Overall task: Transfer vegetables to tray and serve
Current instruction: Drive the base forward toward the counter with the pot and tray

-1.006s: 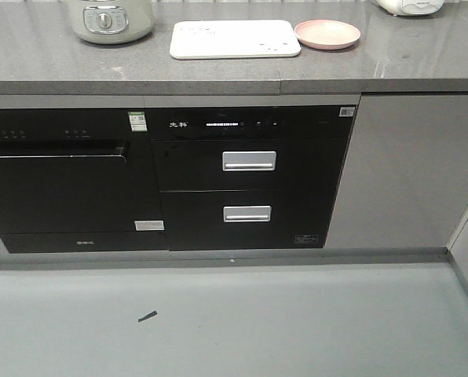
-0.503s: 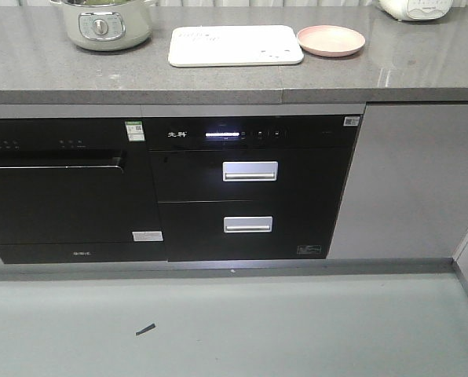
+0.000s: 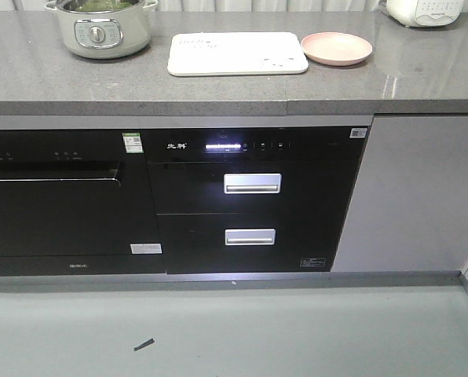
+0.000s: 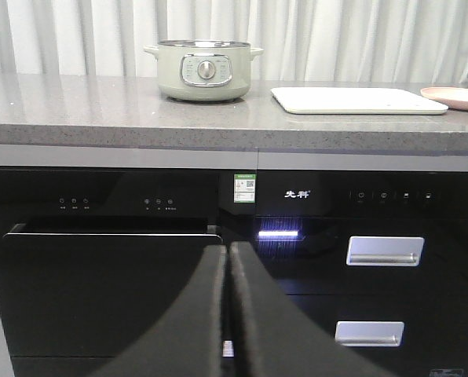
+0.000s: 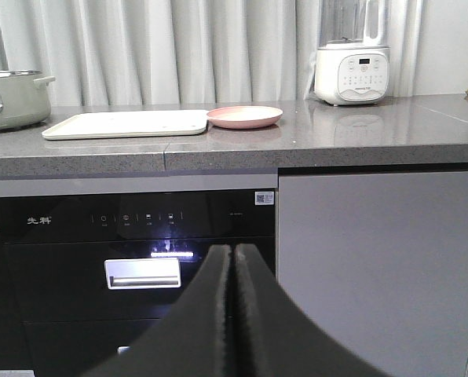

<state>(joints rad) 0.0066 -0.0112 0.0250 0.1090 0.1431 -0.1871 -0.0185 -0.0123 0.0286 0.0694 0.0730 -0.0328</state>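
- The tray [image 3: 237, 53] lies flat on the grey table [image 3: 45, 78], in the upper centre of the front view, with faint grey print on its surface.
- A pink plate [image 3: 336, 48] sits just beside the tray's right end; the front view shows no gap between them.
- A pale green electric pot [image 3: 100, 30] stands in the upper left of the frame, well apart from the tray.
- The vegetables: something green [image 3: 100, 5] shows inside the pot at the frame's top edge. Whether it is the lettuce cannot be told.
- A white blender [image 5: 352, 67] stands on the table to the right of the plate.
- The left tool [image 4: 228, 255] is at the bottom centre of its wrist view, fingers pressed together with nothing between them, facing a black appliance front [image 4: 100, 290].
- The right tool [image 5: 234, 255] is likewise pressed together and holds nothing, in front of the black drawer unit [image 3: 252, 183] below the table.
- A small dark scrap [image 3: 144, 344] lies on the floor [image 3: 312, 330].
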